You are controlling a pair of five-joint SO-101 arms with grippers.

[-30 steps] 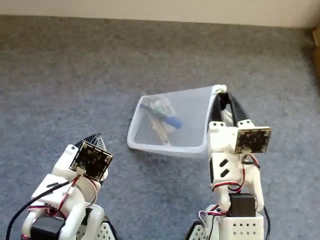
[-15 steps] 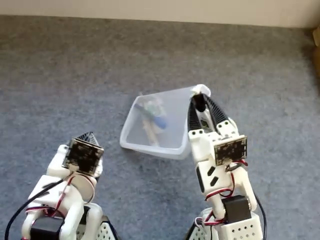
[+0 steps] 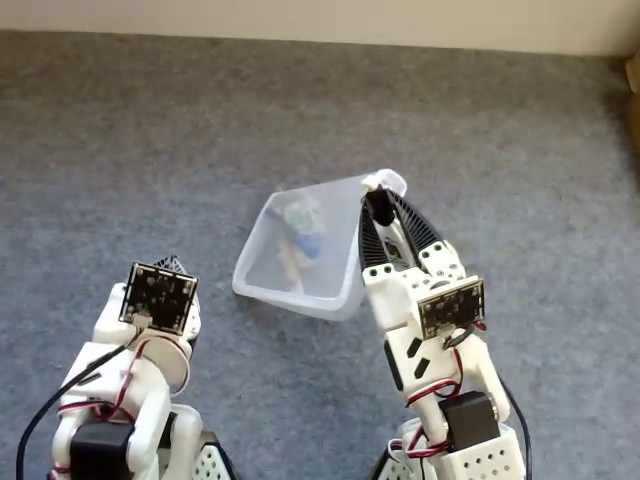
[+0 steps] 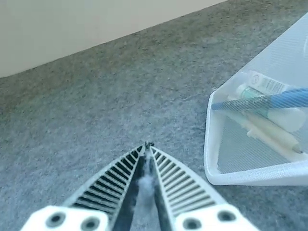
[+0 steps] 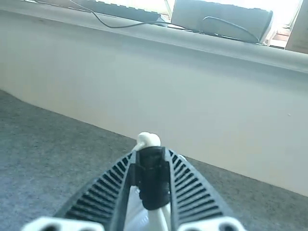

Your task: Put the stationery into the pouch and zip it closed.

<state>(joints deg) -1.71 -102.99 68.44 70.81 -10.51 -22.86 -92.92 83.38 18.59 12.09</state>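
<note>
A translucent mesh pouch (image 3: 290,298) lies on the grey carpet with stationery (image 3: 300,236) inside. The left wrist view shows a blue pen (image 4: 269,100), a white pen (image 4: 269,135) and a small tube (image 4: 264,84) in the pouch (image 4: 250,161). My right gripper (image 3: 378,206) is shut on the zipper pull (image 5: 152,171) at the pouch's right corner, with its white tab (image 5: 148,140) sticking out past the fingertips. My left gripper (image 4: 148,145) is shut on nothing. It hovers over bare carpet, a short way from the pouch's near left side.
Grey carpet (image 3: 150,130) covers the whole work area and ends at a pale wall (image 5: 216,115) at the far side. A wooden edge (image 3: 634,80) shows at the far right. Open carpet lies to the left of and beyond the pouch.
The right gripper has swung left with the zipper pull, dragging the pouch's right end left and narrowing its outline. The left arm has moved forward and turned slightly left.
</note>
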